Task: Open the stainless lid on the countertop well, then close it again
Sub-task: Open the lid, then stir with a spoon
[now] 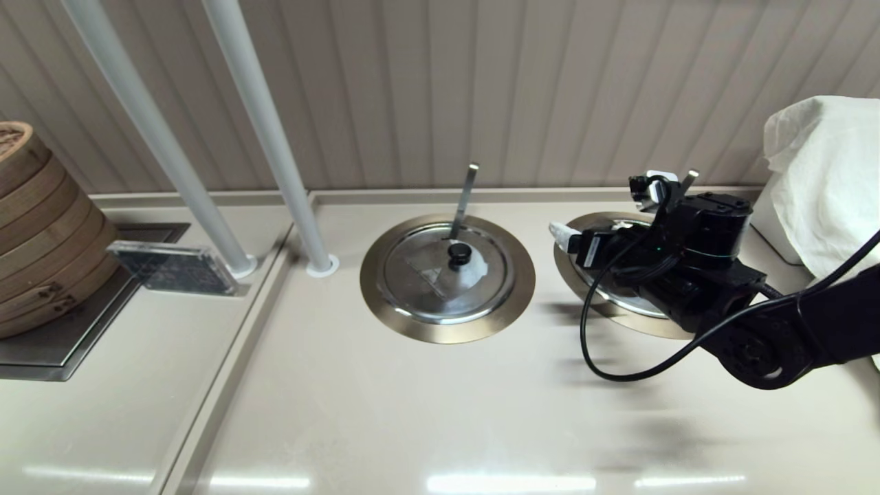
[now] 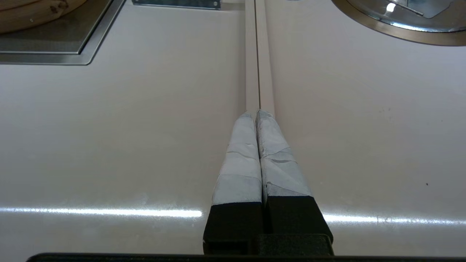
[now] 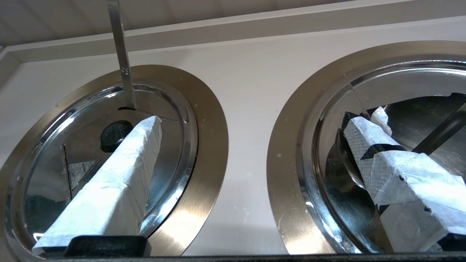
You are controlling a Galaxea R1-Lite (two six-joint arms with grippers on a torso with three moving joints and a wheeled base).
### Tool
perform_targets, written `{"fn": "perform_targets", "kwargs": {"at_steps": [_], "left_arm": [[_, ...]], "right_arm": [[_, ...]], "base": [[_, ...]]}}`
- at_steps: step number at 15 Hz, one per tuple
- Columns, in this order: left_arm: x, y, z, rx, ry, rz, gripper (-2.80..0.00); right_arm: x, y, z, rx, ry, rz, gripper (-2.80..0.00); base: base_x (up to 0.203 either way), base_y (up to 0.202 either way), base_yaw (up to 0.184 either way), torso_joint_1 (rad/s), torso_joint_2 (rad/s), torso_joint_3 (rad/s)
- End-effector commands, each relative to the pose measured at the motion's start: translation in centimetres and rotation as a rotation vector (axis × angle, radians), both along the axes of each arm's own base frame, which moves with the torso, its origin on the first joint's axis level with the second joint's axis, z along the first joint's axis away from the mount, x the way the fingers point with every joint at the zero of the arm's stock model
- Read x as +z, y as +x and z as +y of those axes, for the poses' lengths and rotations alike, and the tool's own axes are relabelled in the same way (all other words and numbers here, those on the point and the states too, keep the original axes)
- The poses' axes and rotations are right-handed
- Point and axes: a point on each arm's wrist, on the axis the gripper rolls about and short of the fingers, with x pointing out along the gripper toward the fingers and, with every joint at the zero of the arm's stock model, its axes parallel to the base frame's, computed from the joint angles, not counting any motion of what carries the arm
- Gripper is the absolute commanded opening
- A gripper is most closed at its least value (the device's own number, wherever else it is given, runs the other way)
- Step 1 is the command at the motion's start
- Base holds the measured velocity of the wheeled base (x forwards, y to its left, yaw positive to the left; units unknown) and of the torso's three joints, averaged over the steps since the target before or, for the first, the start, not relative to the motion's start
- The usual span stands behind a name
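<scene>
Right gripper (image 3: 251,145): we are hovering it over the left edge of the round shiny stainless lid, jaws spread wide, pinching nothing.
Round shiny stainless lid (image 3: 400,91): we are seeing it at 3 o'clock of the head view, lying on the bronze-ringed countertop well (image 3: 287,153), partly hidden under our arm.
Twin foggy-patched steel lid (image 1: 447,273): sitting at centre.
Left gripper (image 2: 258,116): we are parking it low over the desk, jaws pressed together.

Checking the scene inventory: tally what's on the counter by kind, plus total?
Stainless lids: 2 (the stainless lid, twin lid)
Ringed wells: 2 (the countertop well, twin well)
Bamboo steamer stack: 1
White poles: 2
White cloth: 1
Total: 8
</scene>
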Motion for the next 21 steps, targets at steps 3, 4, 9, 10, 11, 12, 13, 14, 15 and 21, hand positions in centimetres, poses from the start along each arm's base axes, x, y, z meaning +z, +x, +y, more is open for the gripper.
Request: {"fn": "perform_targets", "kwargs": {"at_steps": [3, 4, 9, 10, 11, 12, 13, 14, 15, 21], "left_arm": [[0.0, 0.0, 0.0, 0.002, -0.001, 0.000, -2.80], [0.0, 0.0, 0.0, 0.002, -0.001, 0.000, -2.80], [0.0, 0.0, 0.0, 0.002, -0.001, 0.000, -2.80], [0.0, 0.0, 0.0, 0.002, -0.001, 0.000, -2.80], [0.0, 0.0, 0.0, 0.001, -0.001, 0.000, -2.80], [0.0, 0.0, 0.0, 0.002, -0.001, 0.000, -2.80], [0.0, 0.0, 0.0, 0.002, -0.001, 0.000, -2.80], [0.0, 0.0, 0.0, 0.000, -0.001, 0.000, -2.80], [0.0, 0.0, 0.0, 0.002, -0.001, 0.000, -2.80], [0.0, 0.0, 0.0, 0.002, -0.001, 0.000, -2.80]], "right_arm": [[0.9, -1.0, 0.9, 0.030, 0.011, -0.026, 0.00], [1.1, -1.2, 1.0, 0.033, 0.014, -0.031, 0.00], [2.1, 0.2, -1.7, -0.066, 0.015, -0.057, 0.00], [1.8, 1.7, -3.3, -0.123, 0.004, -0.028, 0.00], [0.9, 3.3, -5.1, -0.189, -0.012, 0.028, 0.00], [-0.2, 5.0, -6.9, -0.250, -0.023, 0.074, 0.00], [-1.0, 6.2, -8.5, -0.305, -0.029, 0.105, 0.00], [-1.7, 7.2, -10.0, -0.348, -0.032, 0.122, 0.00], [-2.1, 7.7, -10.8, -0.372, -0.035, 0.131, 0.00], [-3.9, 11.2, -13.5, -0.481, 0.010, 0.126, 0.00]], "base": [[0.000, 0.000, 0.000, 0.000, 0.00, 0.000], [0.000, 0.000, 0.000, 0.000, 0.00, 0.000], [0.000, 0.000, 0.000, 0.000, 0.00, 0.000], [0.000, 0.000, 0.000, 0.000, 0.00, 0.000], [0.000, 0.000, 0.000, 0.000, 0.00, 0.000], [0.000, 0.000, 0.000, 0.000, 0.00, 0.000], [0.000, 0.000, 0.000, 0.000, 0.00, 0.000], [0.000, 0.000, 0.000, 0.000, 0.00, 0.000], [0.000, 0.000, 0.000, 0.000, 0.00, 0.000], [0.000, 0.000, 0.000, 0.000, 0.00, 0.000]]}}
